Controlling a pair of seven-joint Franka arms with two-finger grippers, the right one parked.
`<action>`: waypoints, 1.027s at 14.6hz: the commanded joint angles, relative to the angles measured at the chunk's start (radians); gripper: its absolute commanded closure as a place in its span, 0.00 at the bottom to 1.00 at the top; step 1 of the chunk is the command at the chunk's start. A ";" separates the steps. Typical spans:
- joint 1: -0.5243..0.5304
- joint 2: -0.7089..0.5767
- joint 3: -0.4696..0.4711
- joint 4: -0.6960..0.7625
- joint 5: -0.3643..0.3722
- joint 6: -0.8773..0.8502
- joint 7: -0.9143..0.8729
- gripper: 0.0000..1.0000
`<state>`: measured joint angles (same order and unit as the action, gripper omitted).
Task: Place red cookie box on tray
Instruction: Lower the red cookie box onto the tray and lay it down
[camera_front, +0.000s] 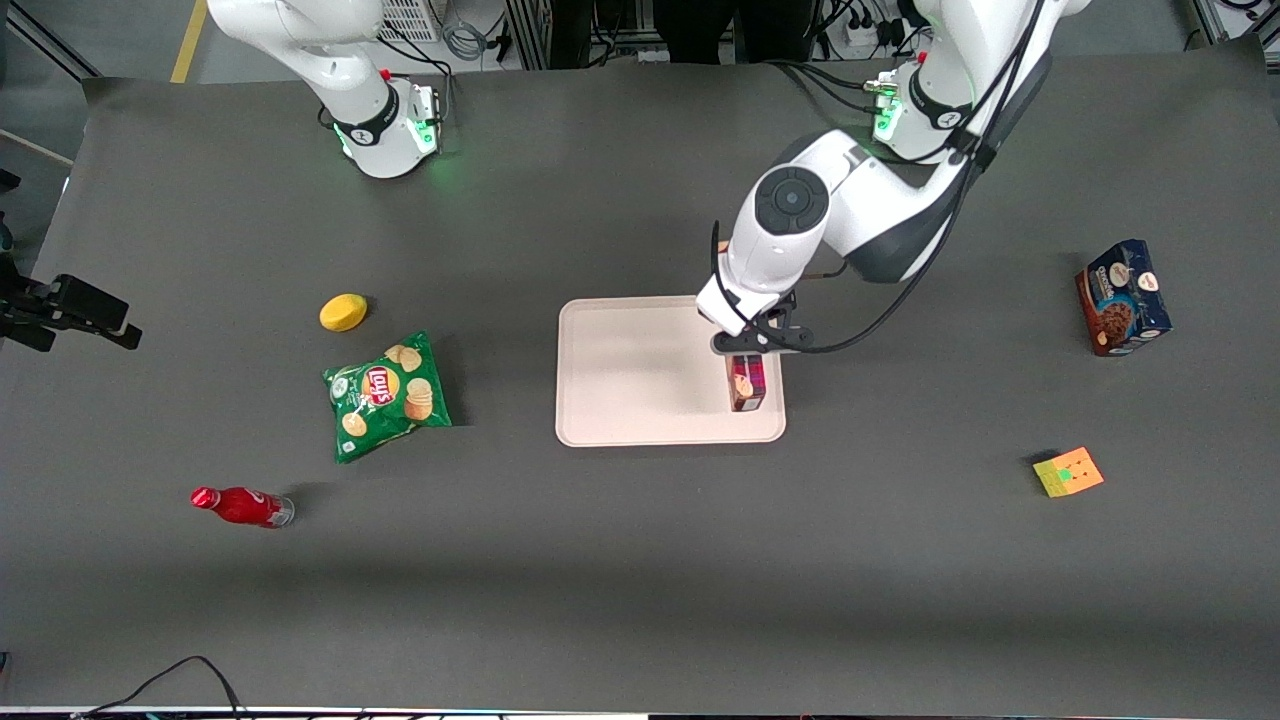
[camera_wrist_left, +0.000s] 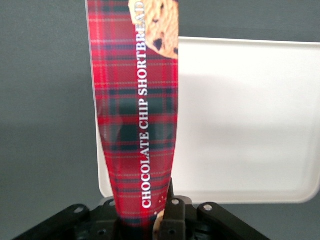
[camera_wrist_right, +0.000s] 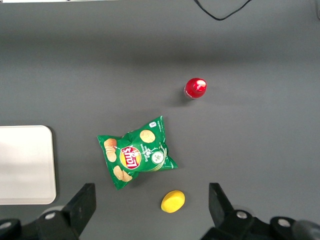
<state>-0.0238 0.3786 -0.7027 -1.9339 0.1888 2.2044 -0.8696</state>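
Note:
The red cookie box (camera_front: 747, 383) is a long dark-red plaid carton, and my gripper (camera_front: 752, 345) is shut around its middle. It hangs lengthwise over the edge of the pale beige tray (camera_front: 630, 375) that lies toward the working arm's end. In the left wrist view the red cookie box (camera_wrist_left: 136, 115) runs straight out from the fingers (camera_wrist_left: 170, 212), with the words "CHOCOLATE CHIP SHORTBREAD" along it. Beneath it in that view lie the tray (camera_wrist_left: 245, 120) and its rounded corner. Whether the box's lower end touches the tray I cannot tell.
A dark-blue cookie box (camera_front: 1122, 297) and a coloured cube (camera_front: 1067, 472) lie toward the working arm's end. A green chips bag (camera_front: 385, 395), a yellow lemon (camera_front: 343, 312) and a red bottle (camera_front: 240, 506) lie toward the parked arm's end.

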 joint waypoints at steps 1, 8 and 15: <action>0.005 0.081 -0.003 -0.040 0.160 0.102 -0.153 1.00; 0.002 0.213 -0.004 -0.040 0.354 0.189 -0.238 1.00; 0.001 0.241 -0.003 -0.047 0.397 0.192 -0.241 1.00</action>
<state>-0.0212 0.6068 -0.6999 -1.9802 0.5329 2.3910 -1.0789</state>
